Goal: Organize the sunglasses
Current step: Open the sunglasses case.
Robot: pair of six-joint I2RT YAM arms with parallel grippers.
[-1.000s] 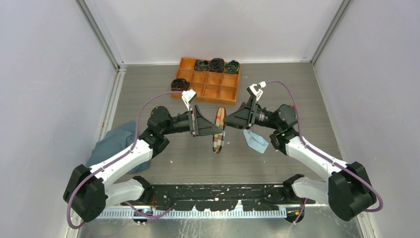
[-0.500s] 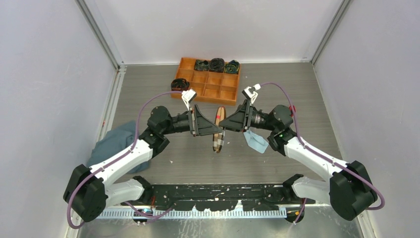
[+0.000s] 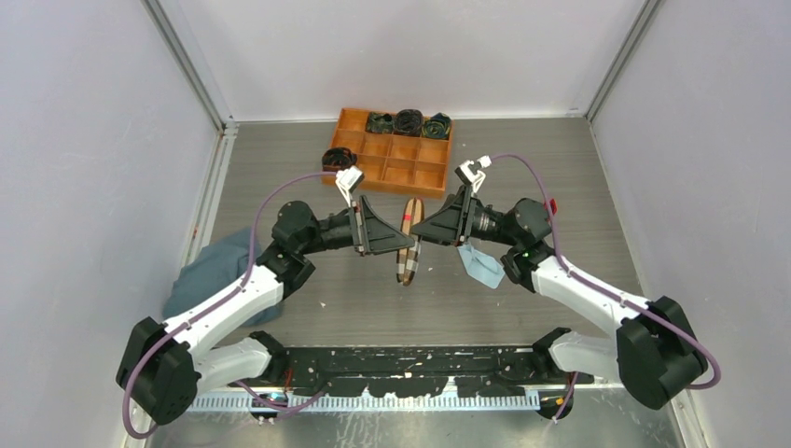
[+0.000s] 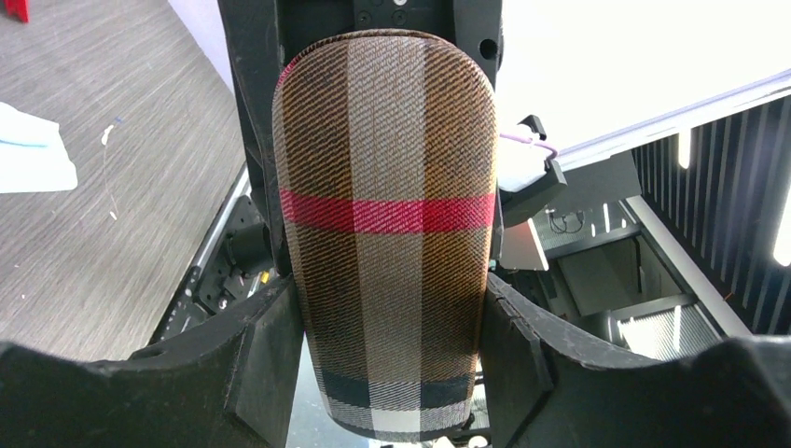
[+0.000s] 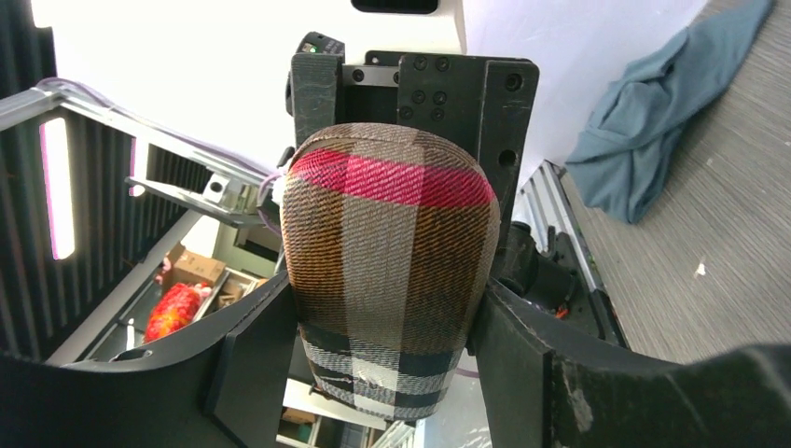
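Plaid case (image 3: pixel 409 245), tan/black w/ one red stripe, is at mid-table, its long axis going near-to-far. It does not touch the table (image 3: pixel 560 187). Just to its R a small light blue cloth (image 3: pixel 483 265) lies flat on the grey wood-grain top. At the back stands an orange tray (image 3: pixel 410 174) w/ many compartments. 3 dark rolled items (image 3: pixel 408 121) sit side by side in back-row compartments. One more dark roll (image 3: pixel 338 158) sits inside, against the tray's L edge. Far L, near the wall, lies a crumpled grey-blue cloth heap (image 3: pixel 210 271).
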